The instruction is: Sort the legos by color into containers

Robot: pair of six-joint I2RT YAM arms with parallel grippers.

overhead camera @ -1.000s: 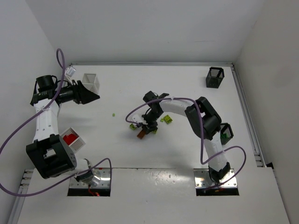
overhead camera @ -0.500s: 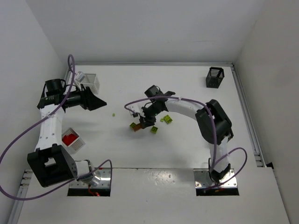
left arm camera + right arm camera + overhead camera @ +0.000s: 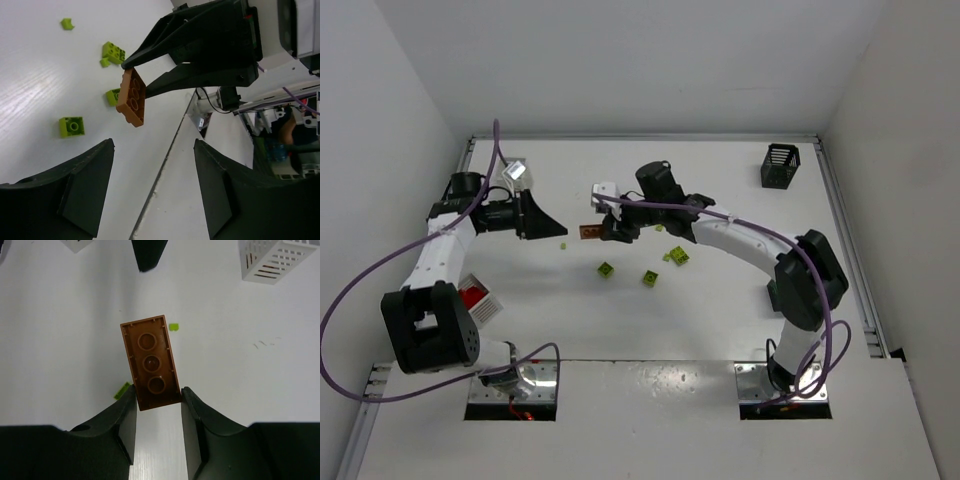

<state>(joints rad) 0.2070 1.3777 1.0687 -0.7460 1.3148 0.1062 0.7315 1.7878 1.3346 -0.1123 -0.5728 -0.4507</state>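
Observation:
My right gripper [image 3: 599,231] is shut on an orange-brown lego [image 3: 589,232], held off the table. In the right wrist view the lego [image 3: 150,360] sticks out from between the fingers of this gripper [image 3: 158,391]. My left gripper [image 3: 548,228] stands open and empty, pointing at that lego from a short way off. In its own view the left gripper [image 3: 152,146] faces the lego [image 3: 132,97] and the right gripper's black fingers [image 3: 200,50]. Yellow-green legos [image 3: 606,269] [image 3: 649,277] [image 3: 675,256] lie loose on the table. A black container [image 3: 779,166] stands at the back right.
A white container with red bricks [image 3: 478,297] sits beside the left arm, also seen as the white corner at the top left of the right wrist view. Another white basket [image 3: 77,244] shows at that view's top edge. A tiny green piece [image 3: 563,246] lies under the left gripper.
The right gripper closed on the orange-brown lego, lifted it and carried it back-left. The left arm swung right toward the middle, its gripper staying open.

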